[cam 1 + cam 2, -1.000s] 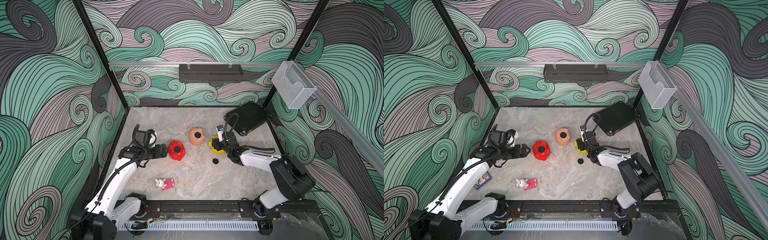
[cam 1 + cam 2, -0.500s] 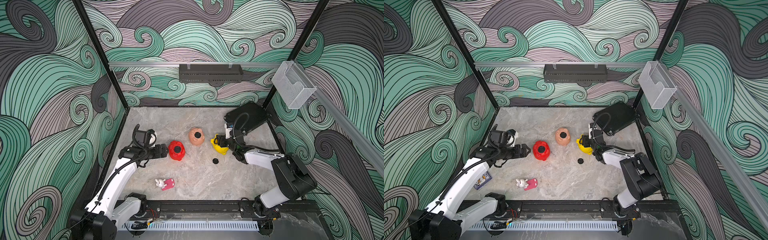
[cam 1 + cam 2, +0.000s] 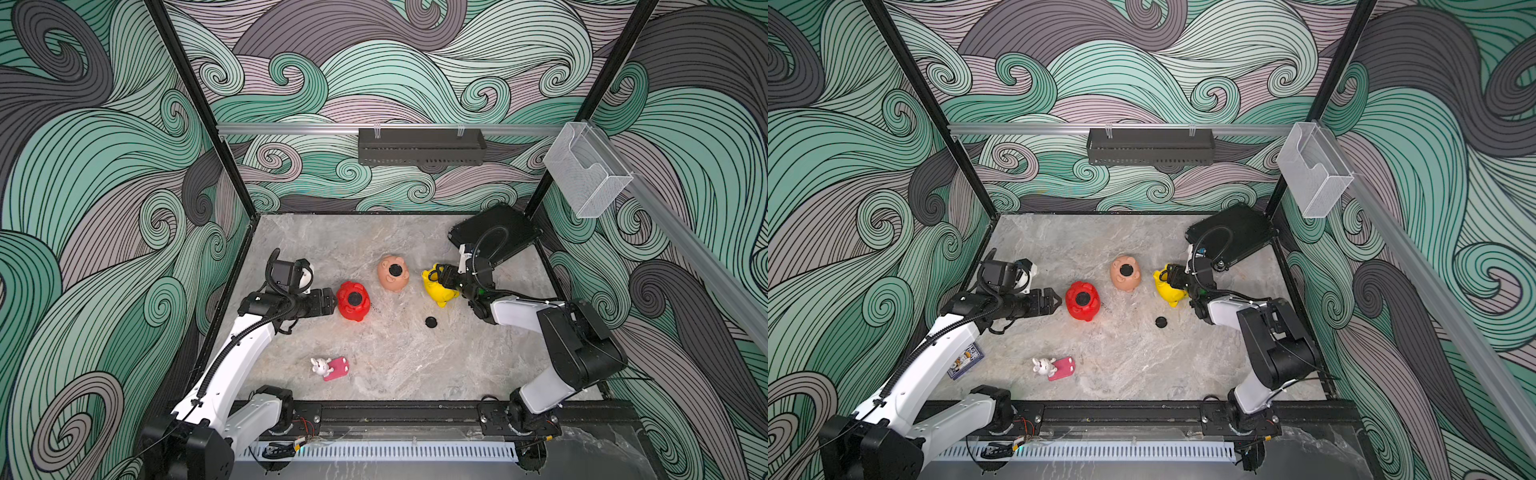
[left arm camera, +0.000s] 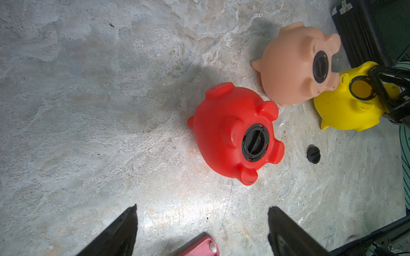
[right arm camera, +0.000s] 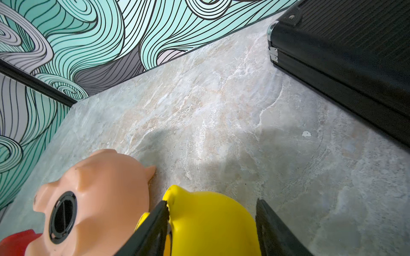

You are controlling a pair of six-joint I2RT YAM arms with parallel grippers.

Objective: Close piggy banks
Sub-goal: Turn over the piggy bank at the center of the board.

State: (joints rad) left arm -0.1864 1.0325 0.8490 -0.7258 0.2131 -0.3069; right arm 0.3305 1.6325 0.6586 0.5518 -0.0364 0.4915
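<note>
Three piggy banks lie belly-up mid-table. The red one (image 3: 353, 301) (image 4: 233, 133) and the peach one (image 3: 392, 274) (image 4: 292, 66) each have a black plug in the belly hole. The yellow one (image 3: 440, 289) (image 4: 346, 110) has an open hole. My right gripper (image 3: 444, 277) (image 5: 211, 200) is shut on the yellow pig, one finger at the hole's rim, the other on the body's far side. A loose black plug (image 3: 431, 322) (image 4: 313, 154) lies in front of it. My left gripper (image 3: 330, 301) (image 4: 202, 208) is open and empty, just left of the red pig.
A white bunny toy with a pink flat piece (image 3: 328, 368) lies near the front. A black case (image 3: 494, 235) (image 5: 355, 55) fills the back right corner, close behind my right wrist. A card box (image 3: 965, 361) sits by the left wall under my left arm.
My right gripper has swung round and narrowed onto the yellow pig, which has shifted a little to the right. The left arm and the other pigs have not moved.
</note>
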